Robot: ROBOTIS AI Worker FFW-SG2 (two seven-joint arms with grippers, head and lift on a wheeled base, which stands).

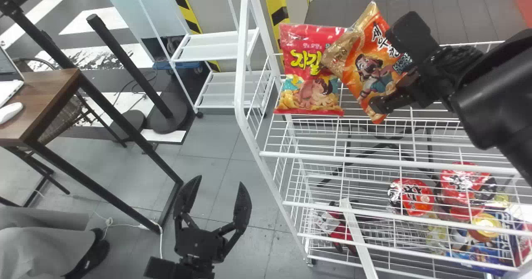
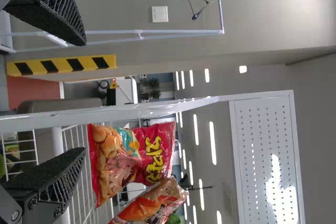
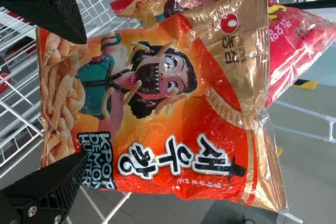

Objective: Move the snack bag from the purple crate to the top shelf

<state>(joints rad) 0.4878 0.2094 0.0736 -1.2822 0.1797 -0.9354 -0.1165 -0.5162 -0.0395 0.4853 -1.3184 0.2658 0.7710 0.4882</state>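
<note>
Snack bag (image 1: pixel 365 71) sits right beside the red bag (image 1: pixel 309 71) in the head view, long axis tilted, gold end leaning toward it. The right gripper (image 1: pixel 381 69) straddles it, spread wide; the left gripper (image 1: pixel 220 180), well apart from the red bag, gapes with nothing between. Left wrist view adds a perforated panel (image 2: pixel 262 150). Right wrist view shows the printed front overlapping the red bag.

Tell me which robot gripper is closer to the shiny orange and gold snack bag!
Right. The right gripper is up at the orange bag, fingers spread apart; the left gripper is well away, over the grey floor left of the white wire rack.
</note>
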